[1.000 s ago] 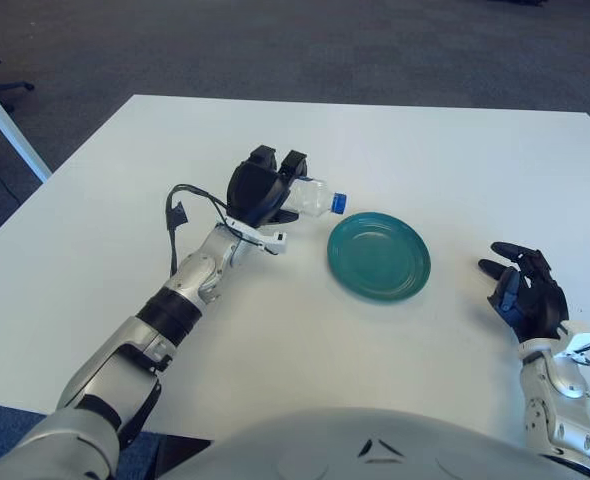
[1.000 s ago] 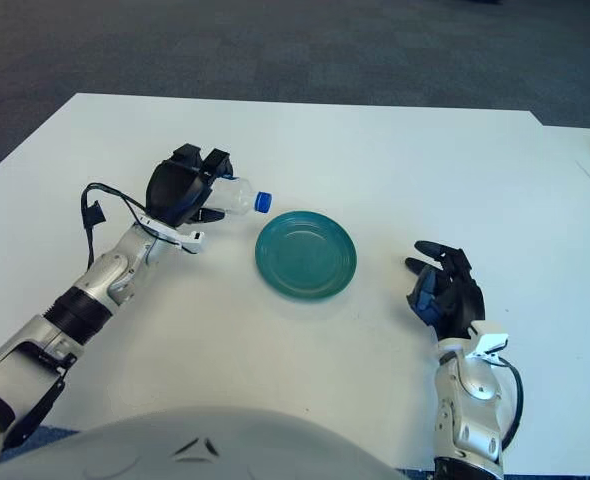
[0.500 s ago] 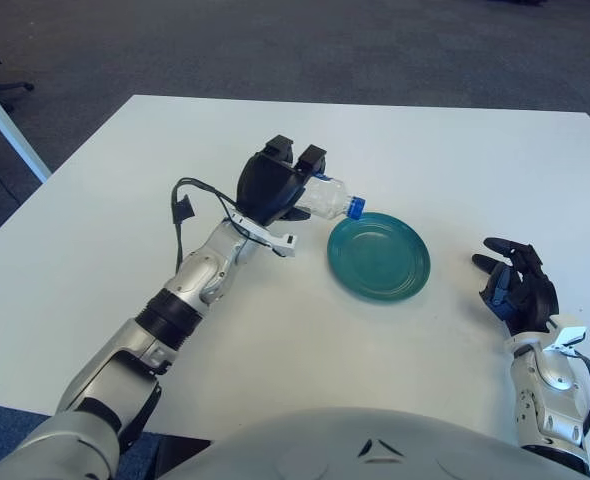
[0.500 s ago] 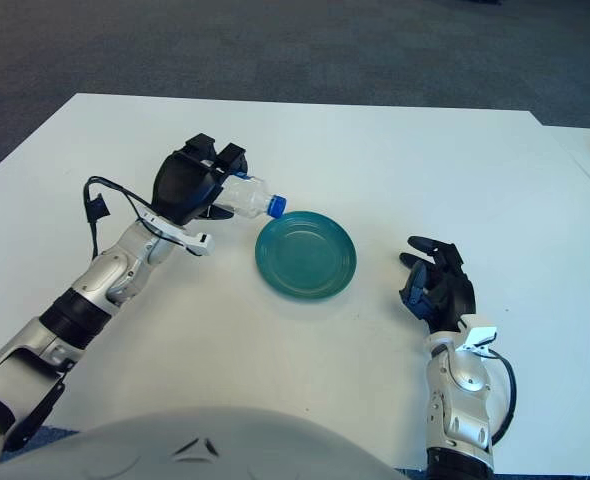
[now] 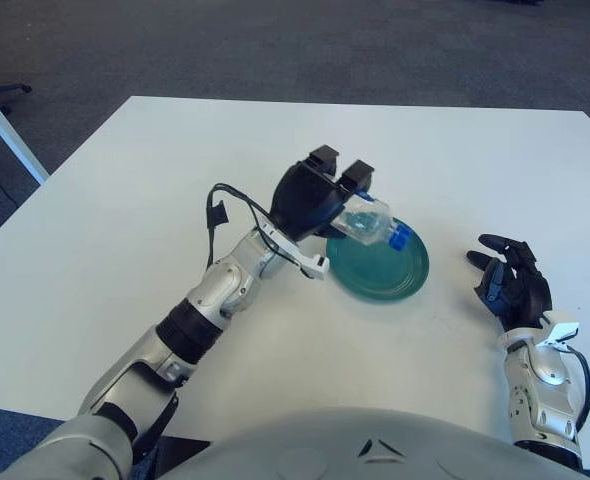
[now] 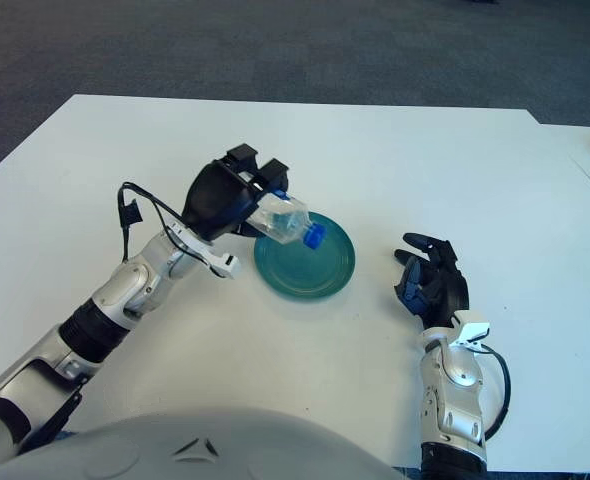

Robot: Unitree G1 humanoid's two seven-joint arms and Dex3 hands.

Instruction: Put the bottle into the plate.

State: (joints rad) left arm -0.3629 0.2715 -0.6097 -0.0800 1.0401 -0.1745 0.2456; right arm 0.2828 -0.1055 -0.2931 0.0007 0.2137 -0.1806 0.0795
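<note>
Bottle (image 5: 370, 222) moved rightward over plate (image 5: 400, 283), left robot hand (image 5: 320, 195) gripping

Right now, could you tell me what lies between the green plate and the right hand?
Nothing but bare white table. In the left eye view, the plate and the open right hand are apart, with no object in the gap.

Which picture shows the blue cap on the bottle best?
The right eye view: the blue cap stands out against the green plate. The left eye view shows it too, just as far to the right of the left hand.
</note>
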